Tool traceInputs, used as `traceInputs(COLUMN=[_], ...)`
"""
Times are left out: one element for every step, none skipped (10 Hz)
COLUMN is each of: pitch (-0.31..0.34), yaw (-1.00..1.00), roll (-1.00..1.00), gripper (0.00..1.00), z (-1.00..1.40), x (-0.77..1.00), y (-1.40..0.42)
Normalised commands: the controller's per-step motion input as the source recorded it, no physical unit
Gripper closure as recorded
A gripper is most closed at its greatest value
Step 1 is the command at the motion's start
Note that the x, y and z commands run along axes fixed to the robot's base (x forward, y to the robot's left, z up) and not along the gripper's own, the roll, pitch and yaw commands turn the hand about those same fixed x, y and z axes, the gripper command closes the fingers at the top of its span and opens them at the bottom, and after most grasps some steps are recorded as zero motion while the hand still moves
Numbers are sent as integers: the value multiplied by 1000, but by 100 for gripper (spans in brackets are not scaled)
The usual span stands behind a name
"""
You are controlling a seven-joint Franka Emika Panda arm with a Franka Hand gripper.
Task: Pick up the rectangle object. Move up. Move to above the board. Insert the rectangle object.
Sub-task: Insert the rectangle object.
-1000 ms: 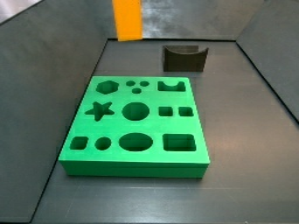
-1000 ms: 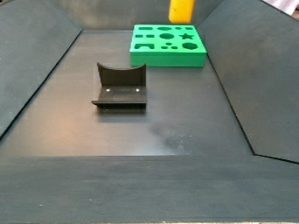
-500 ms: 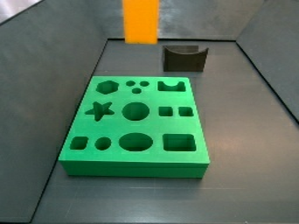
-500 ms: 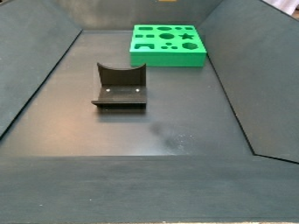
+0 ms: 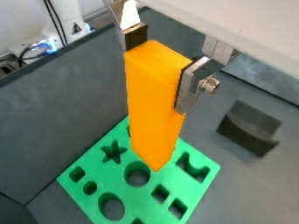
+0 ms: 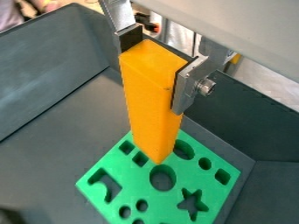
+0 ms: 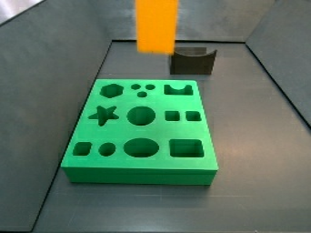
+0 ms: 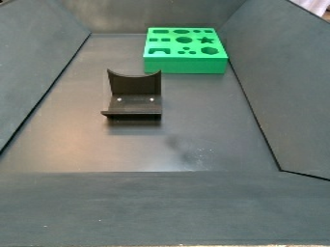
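My gripper (image 5: pixel 163 61) is shut on the top of the rectangle object (image 5: pixel 155 109), a tall plain orange block, in both wrist views (image 6: pixel 155 101). It hangs upright high above the board (image 5: pixel 87 171), a bright green slab with many cut-out holes, which also shows below the block in a wrist view (image 6: pixel 105 179). In a side view the block's lower part (image 7: pixel 157 27) floats above the far end of the board (image 7: pixel 144 127); the gripper itself is above the frame there. In a side view the board (image 8: pixel 186 48) shows and the block is out of view.
A short dark block with a curved notch (image 7: pixel 192 60) stands beyond the board, also seen in a side view (image 8: pixel 131 95) and a wrist view (image 5: pixel 249 129). Sloping dark grey walls (image 7: pixel 49 55) enclose the floor.
The orange block has moved to the right in the side view, toward above the board's far end. It left the other side view's frame about a second ago.
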Motion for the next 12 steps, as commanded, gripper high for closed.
traceInputs(pitch=[0,0,0,0,0,0,0,0,0,0,-19,-21], yaw=[0,83,57,71,74,89,151,246,0,343,606,594], roll=[136,94,50,49,56,36,40,20,0,113,190,171], gripper=[100,100,100,100,100,100,100,100,100,100,100,100], z=[-397,-463,-563,-683,-683,-657,-583,-77,0,-391,-529,-409], x=[734,771,811,866,883,889,849,297,17,89,51,0], y=[-434,-463,-531,-511,-500,-389,-246,-109,0,0,-129,-174])
